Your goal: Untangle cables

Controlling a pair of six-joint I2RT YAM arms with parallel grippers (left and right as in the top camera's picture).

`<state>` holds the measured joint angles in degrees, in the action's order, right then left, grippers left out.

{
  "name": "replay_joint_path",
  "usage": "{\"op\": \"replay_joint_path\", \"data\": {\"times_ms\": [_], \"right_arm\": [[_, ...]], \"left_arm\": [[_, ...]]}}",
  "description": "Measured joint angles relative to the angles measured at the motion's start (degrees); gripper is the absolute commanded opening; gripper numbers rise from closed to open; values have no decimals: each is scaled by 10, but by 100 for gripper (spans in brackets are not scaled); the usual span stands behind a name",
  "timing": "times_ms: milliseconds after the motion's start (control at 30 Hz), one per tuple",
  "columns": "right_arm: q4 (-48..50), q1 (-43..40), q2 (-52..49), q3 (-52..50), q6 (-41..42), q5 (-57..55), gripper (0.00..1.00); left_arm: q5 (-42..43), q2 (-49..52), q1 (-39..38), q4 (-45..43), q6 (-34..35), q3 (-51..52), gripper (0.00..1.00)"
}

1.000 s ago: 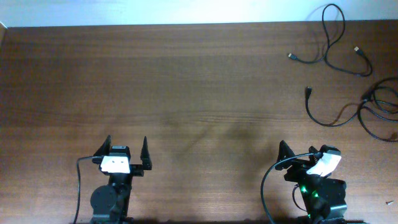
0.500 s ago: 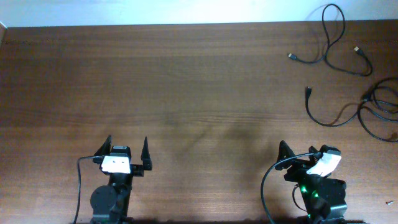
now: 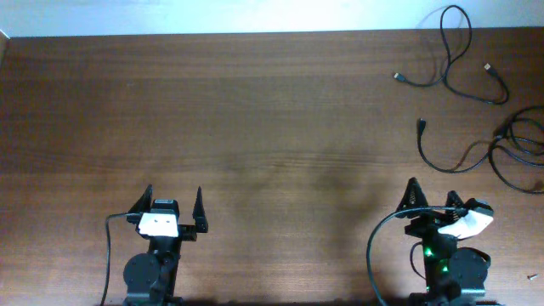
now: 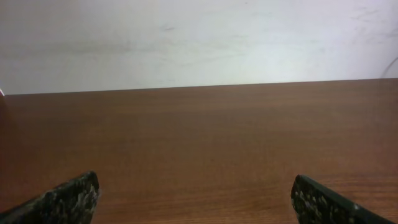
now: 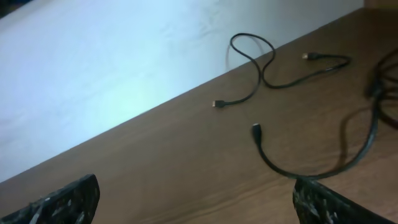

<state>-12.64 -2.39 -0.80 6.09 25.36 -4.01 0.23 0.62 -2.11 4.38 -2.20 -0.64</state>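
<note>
Thin black cables lie at the table's far right. One loose cable (image 3: 459, 53) with small plug ends loops at the back right corner; it also shows in the right wrist view (image 5: 261, 62). A second cable (image 3: 450, 161) curves from a plug end into a bundled coil (image 3: 520, 140) at the right edge; in the right wrist view it (image 5: 311, 168) lies ahead of the fingers. My right gripper (image 3: 432, 197) is open and empty, near the front, short of the cables. My left gripper (image 3: 173, 204) is open and empty at the front left, far from them.
The brown wooden table (image 3: 255, 119) ends at a white wall along the back. A small dark speck (image 3: 531, 276) lies at the front right corner. Thick black arm cables (image 3: 109, 255) hang beside each arm base.
My right arm has shifted to the right and slightly forward, toward the cables. The left arm and the cables have not moved.
</note>
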Motion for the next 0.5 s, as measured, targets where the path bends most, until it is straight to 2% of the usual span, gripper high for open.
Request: {"op": "replay_joint_path", "data": {"times_ms": [100,333,500], "right_arm": [[7,-6,0,-20,-49,24,99],[8,-6,0,-21,-257,73,99],[8,-6,0,-21,-345,76,99]], "left_arm": [[0,0,0,0,0,0,99],[0,0,0,0,0,0,99],[0,0,0,0,0,0,99]]}}
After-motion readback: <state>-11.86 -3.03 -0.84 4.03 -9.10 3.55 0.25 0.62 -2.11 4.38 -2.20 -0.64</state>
